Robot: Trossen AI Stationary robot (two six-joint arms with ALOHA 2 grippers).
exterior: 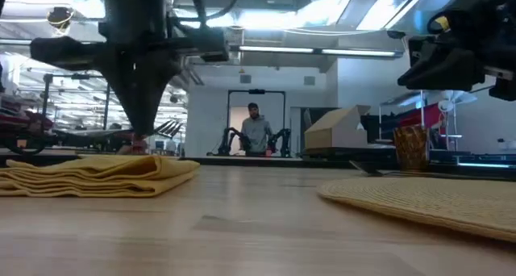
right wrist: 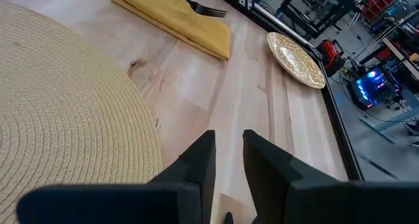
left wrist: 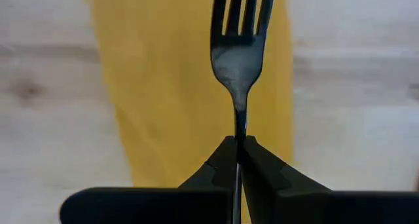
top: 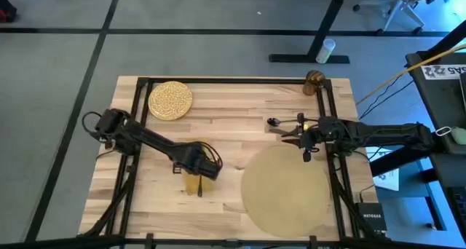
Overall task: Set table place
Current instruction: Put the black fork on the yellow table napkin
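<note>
My left gripper [top: 195, 167] hangs over the mustard-yellow napkin [top: 193, 183], shut on a dark fork [left wrist: 239, 47] whose tines point forward above the napkin [left wrist: 177, 86]. The napkin lies folded and flat on the wooden table [top: 233, 111], left of the round tan placemat [top: 284, 191]. The speckled plate [top: 170, 100] lies at the far left, and the amber glass [top: 314, 81] stands at the far right corner. My right gripper [right wrist: 228, 160] is open, holds nothing, and hovers past the placemat's far edge [right wrist: 65, 119], beside dark cutlery [top: 279, 125]. My left gripper pinches the fork's thin neck [left wrist: 239, 122], just behind the tines, between its two fingers. The fingers point down, crosswise to the fork, whose tines stick out ahead of them over the napkin. I cannot tell whether the fork touches the napkin.
Black metal rails [top: 331, 118] frame the tabletop along its sides. Bare wood lies between napkin and placemat [exterior: 242, 219]. A person [exterior: 256, 131] stands far off in the room behind the table.
</note>
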